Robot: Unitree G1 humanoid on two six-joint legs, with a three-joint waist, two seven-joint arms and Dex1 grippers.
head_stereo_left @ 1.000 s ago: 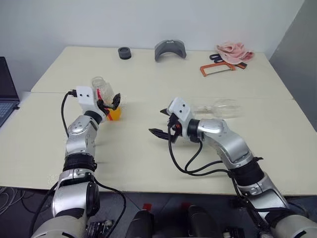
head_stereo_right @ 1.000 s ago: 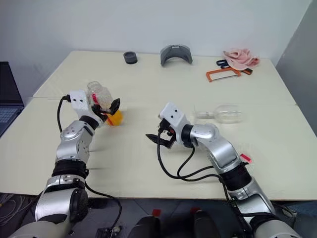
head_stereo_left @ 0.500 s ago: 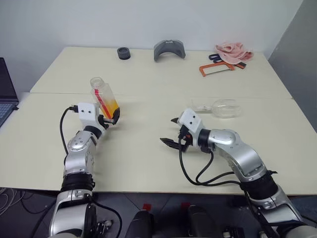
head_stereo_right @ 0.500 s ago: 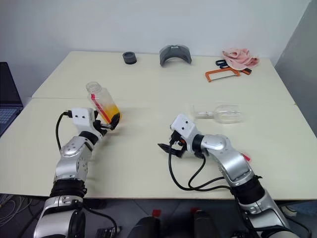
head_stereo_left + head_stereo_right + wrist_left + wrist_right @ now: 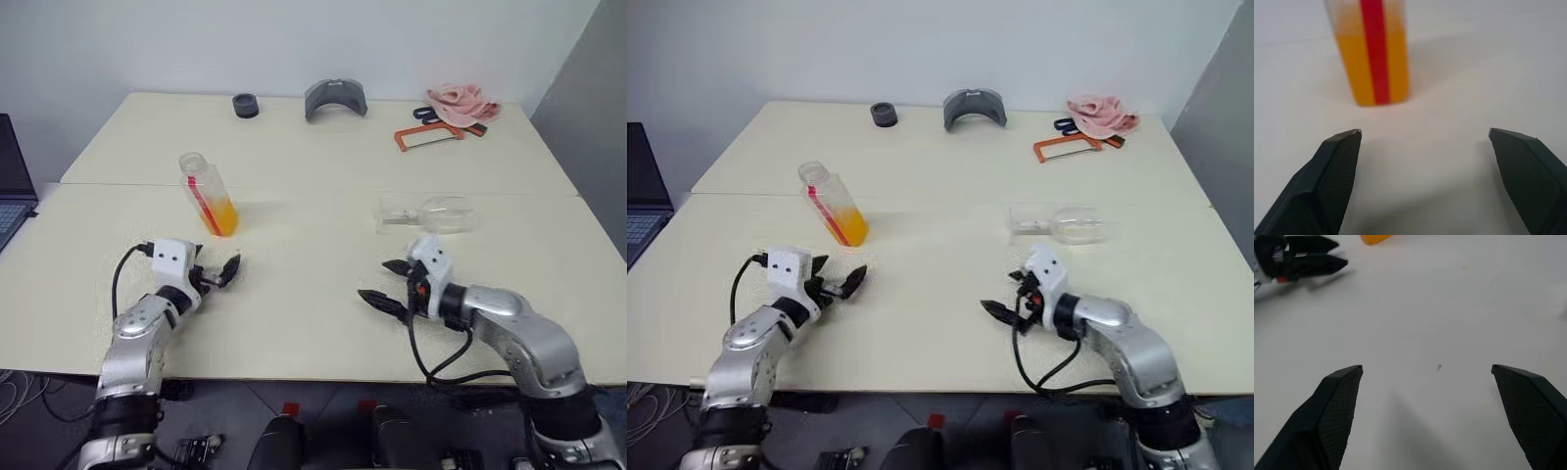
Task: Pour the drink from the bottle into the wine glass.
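The bottle point(image 5: 208, 192) stands on the table's left half, clear with a red stripe, its lower part holding the orange drink point(image 5: 224, 217). In the left wrist view the bottle point(image 5: 1374, 54) stands just beyond my open left gripper point(image 5: 1425, 130), untouched. My left gripper point(image 5: 217, 272) hovers nearer the front edge than the bottle, with nothing between its fingers. The wine glass point(image 5: 437, 212) lies on its side on the right half, empty. My right gripper point(image 5: 386, 284) is open in front of the glass, apart from it, over bare table point(image 5: 1426, 367).
Along the far edge lie a black round part point(image 5: 246, 104), a grey curved piece point(image 5: 336, 98), an orange saw frame point(image 5: 431, 135) and a pink cloth point(image 5: 462, 100). A laptop point(image 5: 10, 186) sits off the left edge. A seam point(image 5: 313, 189) crosses the table.
My left gripper has drawn back from the bottle toward the front edge, leaving it standing. My right gripper has moved right and nearer the front edge.
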